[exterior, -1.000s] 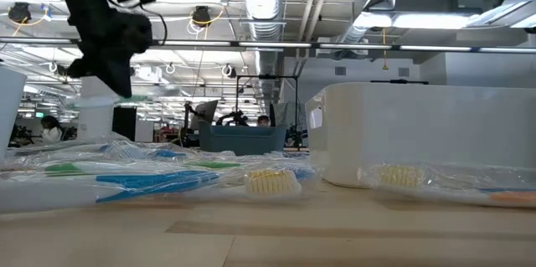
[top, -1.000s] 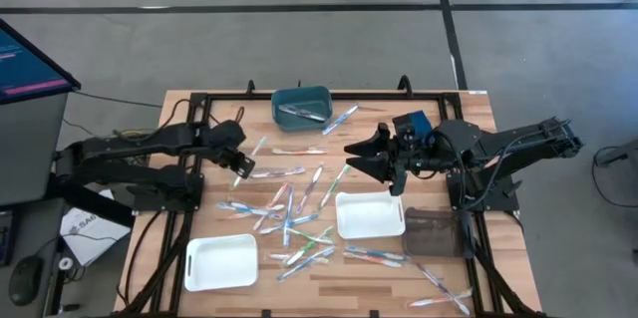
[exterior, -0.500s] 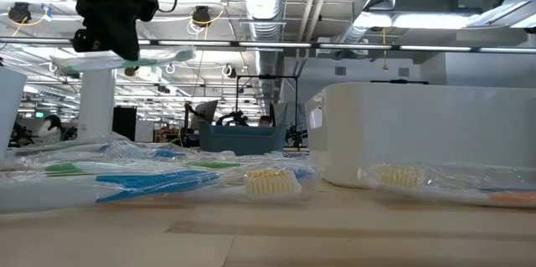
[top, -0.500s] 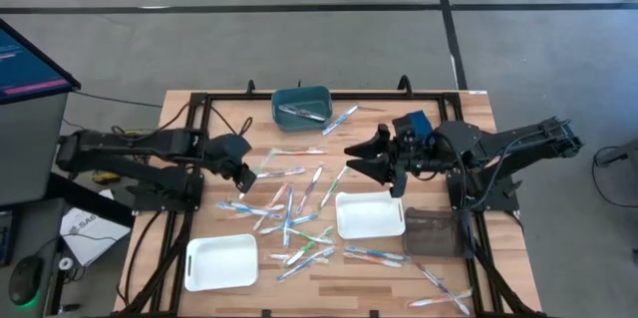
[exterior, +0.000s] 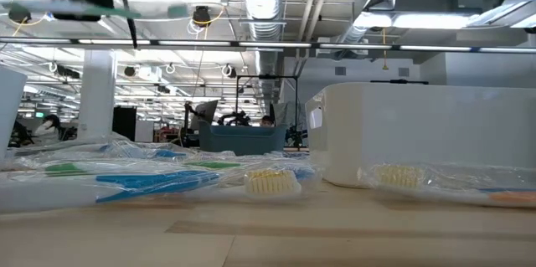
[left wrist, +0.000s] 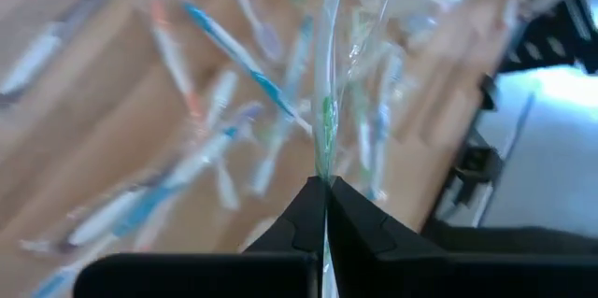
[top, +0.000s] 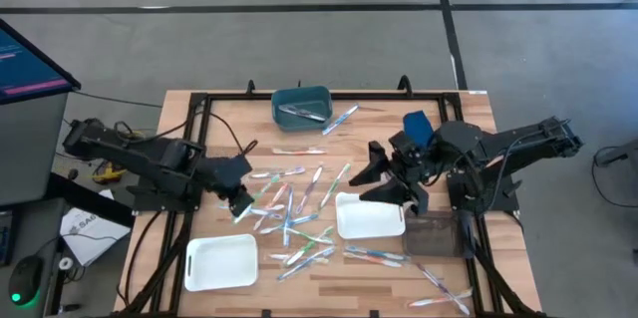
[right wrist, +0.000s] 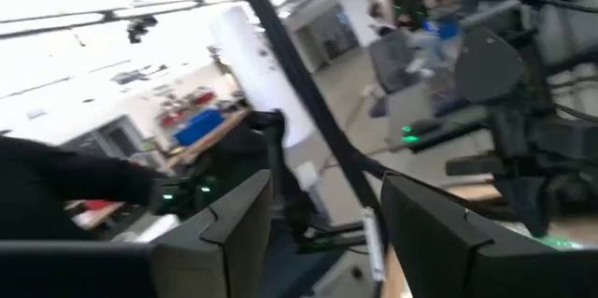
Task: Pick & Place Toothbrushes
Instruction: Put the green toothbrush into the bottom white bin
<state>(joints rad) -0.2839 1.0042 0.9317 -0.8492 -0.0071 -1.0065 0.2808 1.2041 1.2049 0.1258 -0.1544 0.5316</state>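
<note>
A: Where is the toothbrush the left arm is working on?

B: It is a wrapped green toothbrush (left wrist: 326, 111), pinched near its middle between the fingers of the left gripper (top: 239, 198), which are closed tight on the crinkled wrapper. In the low view it hangs high above the table, level, near the picture's upper edge. In the high view the gripper sits at about nine o'clock from the loose pile of toothbrushes (top: 294, 203) in the table's middle.

A: Where might it go?

B: Probably the empty white tray (top: 221, 261) at about six o'clock from that gripper. Another white tray (top: 369, 216) lies past the pile at three o'clock, a dark clear tray (top: 434, 233) just beside it, and a teal bin (top: 301, 106) at twelve o'clock already holds one brush.

A: And the right arm?

B: The right gripper (top: 384, 173) hovers over the far edge of the second white tray, its fingers spread apart and holding nothing.

A: What could go wrong?

B: The grip looks to be near the middle, but the long brush could still swing or slip out during travel. Released too high, it could bounce off the shallow tray's rim.
</note>
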